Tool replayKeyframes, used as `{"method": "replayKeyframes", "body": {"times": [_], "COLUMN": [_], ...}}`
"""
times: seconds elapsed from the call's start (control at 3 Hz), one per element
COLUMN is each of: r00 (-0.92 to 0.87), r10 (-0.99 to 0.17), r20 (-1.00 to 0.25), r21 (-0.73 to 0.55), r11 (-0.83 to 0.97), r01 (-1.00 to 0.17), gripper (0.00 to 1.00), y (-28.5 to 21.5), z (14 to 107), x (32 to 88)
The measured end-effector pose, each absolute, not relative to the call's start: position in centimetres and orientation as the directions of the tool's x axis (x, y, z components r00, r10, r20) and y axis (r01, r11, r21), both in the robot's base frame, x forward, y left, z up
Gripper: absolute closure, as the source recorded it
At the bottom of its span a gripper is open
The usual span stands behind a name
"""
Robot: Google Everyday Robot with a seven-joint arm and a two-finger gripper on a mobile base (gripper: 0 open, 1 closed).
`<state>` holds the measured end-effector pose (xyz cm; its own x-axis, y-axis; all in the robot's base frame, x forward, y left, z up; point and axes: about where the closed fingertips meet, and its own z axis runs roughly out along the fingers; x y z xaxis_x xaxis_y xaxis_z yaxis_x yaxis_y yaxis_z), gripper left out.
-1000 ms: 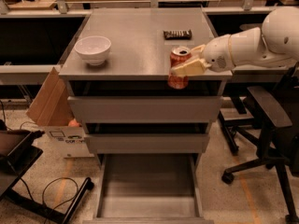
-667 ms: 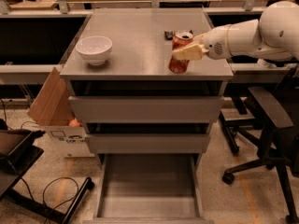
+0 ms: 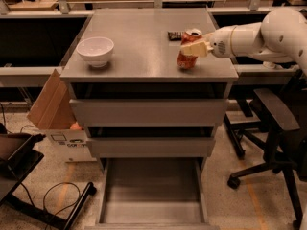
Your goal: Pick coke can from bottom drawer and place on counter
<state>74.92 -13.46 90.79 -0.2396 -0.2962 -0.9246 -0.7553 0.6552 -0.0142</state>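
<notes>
The red coke can [image 3: 187,58] with its silver lid is tilted at the right front part of the grey counter [image 3: 144,37], its base at or just above the surface. My gripper [image 3: 194,48] reaches in from the right on the white arm and is shut on the coke can around its upper half. The bottom drawer [image 3: 151,195] is pulled out at the foot of the cabinet, and its grey floor is bare.
A white bowl [image 3: 95,51] stands on the counter's left side. A flat dark snack bar [image 3: 174,35] lies just behind the can. A cardboard box [image 3: 55,114] leans at the cabinet's left. An office chair [image 3: 268,128] stands to the right.
The arm has carried the can from in front of the counter's right front edge up and inward, so it is now over the counter's right front part.
</notes>
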Motion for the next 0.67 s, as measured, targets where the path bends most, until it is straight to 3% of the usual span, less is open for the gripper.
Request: {"method": "replayKeyframes", "body": {"times": [0.67], "r00": [-0.251], "r10": [-0.386], "r20": [-0.888], "r21": [-0.116], "r11": [0.715], "r01": [-0.69], "gripper": [1.0], "y": [-14.04], "z": [88.5], "x": [77.4]}}
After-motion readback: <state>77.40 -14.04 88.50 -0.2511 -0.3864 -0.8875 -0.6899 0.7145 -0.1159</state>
